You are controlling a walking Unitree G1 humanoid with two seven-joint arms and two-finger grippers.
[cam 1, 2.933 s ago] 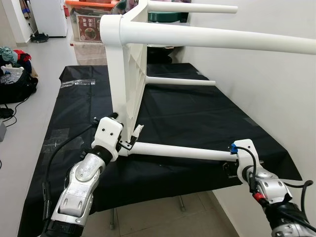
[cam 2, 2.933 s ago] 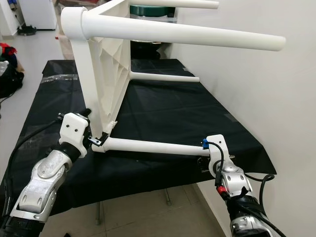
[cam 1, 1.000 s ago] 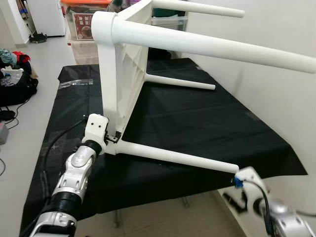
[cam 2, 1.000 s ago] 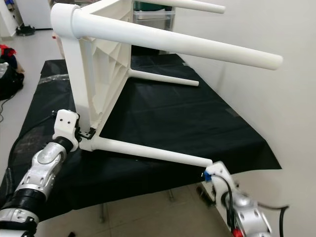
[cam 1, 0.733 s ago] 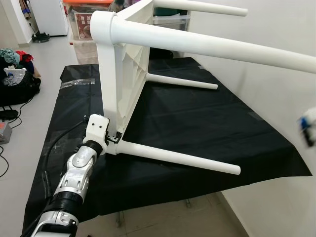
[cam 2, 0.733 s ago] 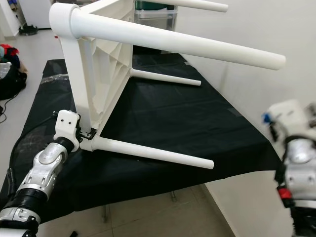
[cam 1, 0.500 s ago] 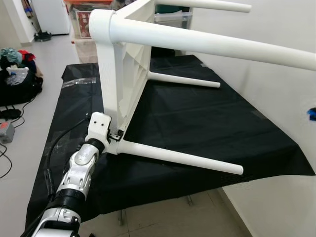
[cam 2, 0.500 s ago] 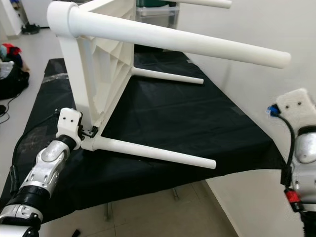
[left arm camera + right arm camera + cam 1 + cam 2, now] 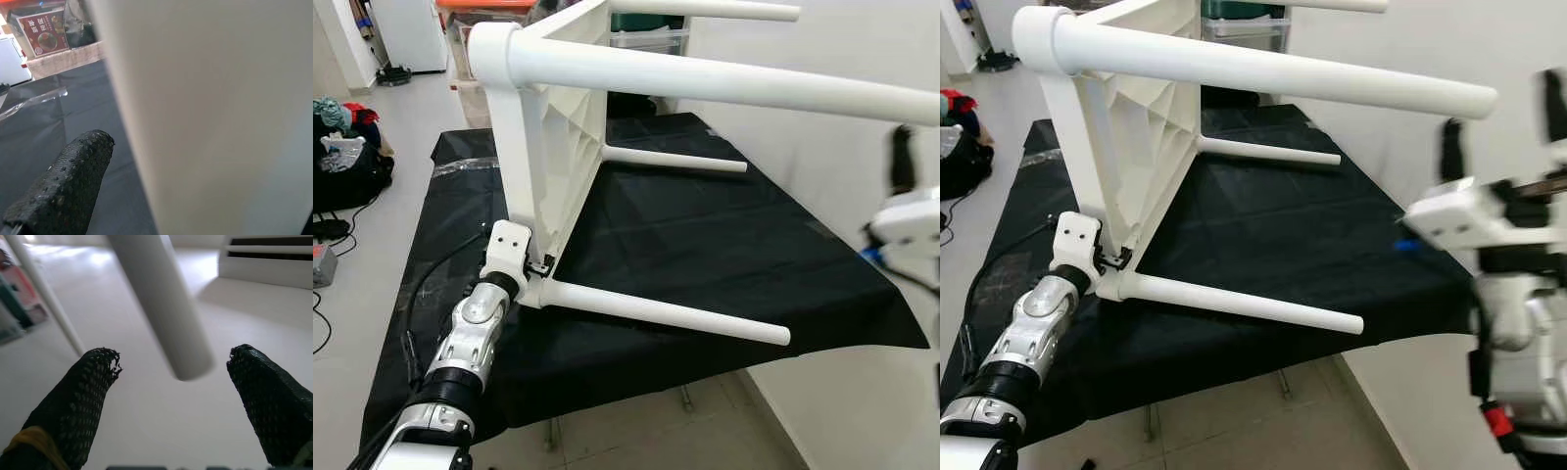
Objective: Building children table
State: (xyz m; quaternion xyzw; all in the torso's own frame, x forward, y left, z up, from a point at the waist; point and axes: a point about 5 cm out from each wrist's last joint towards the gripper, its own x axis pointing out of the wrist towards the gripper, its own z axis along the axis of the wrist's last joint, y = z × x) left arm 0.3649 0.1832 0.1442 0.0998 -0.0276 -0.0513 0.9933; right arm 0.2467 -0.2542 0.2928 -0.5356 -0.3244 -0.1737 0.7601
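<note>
Black cloth covers the long surface (image 9: 724,245), which stands beside a white wall on the robot's right. Nearest on that right side, the right end effector (image 9: 1503,127) is raised off the surface edge, blurred, with its two black fingers (image 9: 73,401) spread wide apart; in the right wrist view the rounded tip of the upper leg (image 9: 1283,73) sits in the gap between them, touching neither. On the left, the left end effector (image 9: 544,266) is at the bottom corner of the white children's table (image 9: 558,127), where the lower near leg (image 9: 666,313) joins the top. One textured finger (image 9: 68,191) lies beside a broad white face of the table in the left wrist view; whether the fingers are clamped on it I cannot tell. That table rests on its side on the cloth, tabletop upright, four legs pointing towards the wall. Farther back, another lower leg (image 9: 675,160) lies just above the cloth. Beyond the surface stand storage boxes (image 9: 494,39), and a heap of bags (image 9: 342,147) lies on the floor at far left.
</note>
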